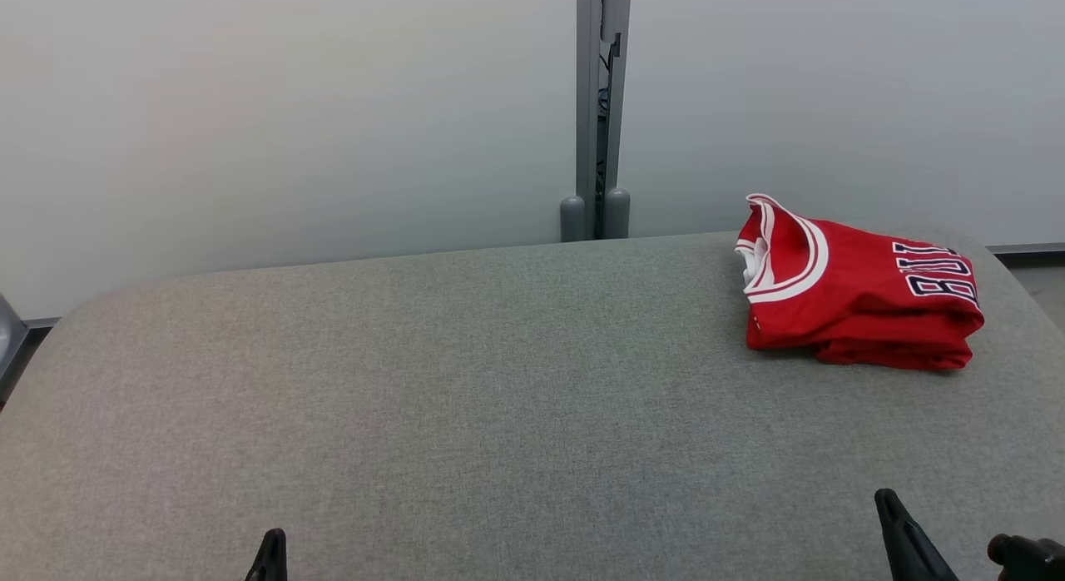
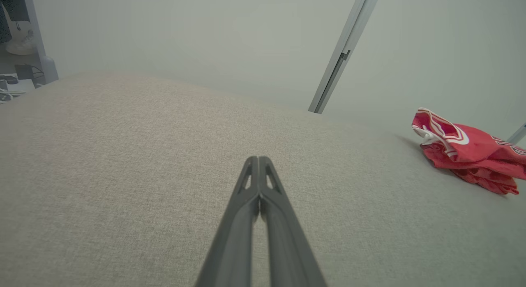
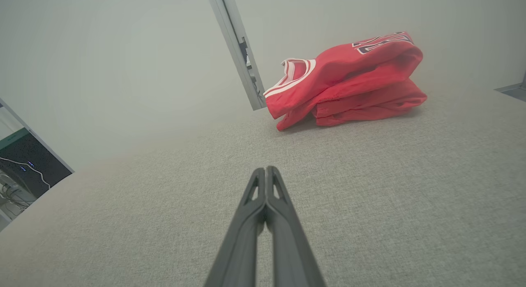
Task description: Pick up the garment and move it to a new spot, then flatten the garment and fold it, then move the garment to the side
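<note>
A red garment (image 1: 857,294), a sports jersey with white bands at the neckline and dark, white-edged lettering, lies folded into a compact bundle at the far right of a grey, fabric-covered worktop (image 1: 458,381), close to the far edge. Its neck opening faces left and the lettering sits on the top layer towards the right. The lower layers bunch loosely beneath it.

The robot's left gripper (image 1: 270,554) shows at the near edge, left of centre. Its two dark fingers are pressed together with nothing between them. The right gripper (image 1: 892,514) rises from the near right edge, its fingers likewise closed tip to tip and empty. Both wrist views confirm that the fingertips meet above bare fabric. Both grippers are well apart from the jersey, and the right one is the nearer of the two.

Behind the worktop stand pale wall panels, joined by a grey upright post (image 1: 601,106) just left of the garment. The base of the post meets the far edge of the worktop.
</note>
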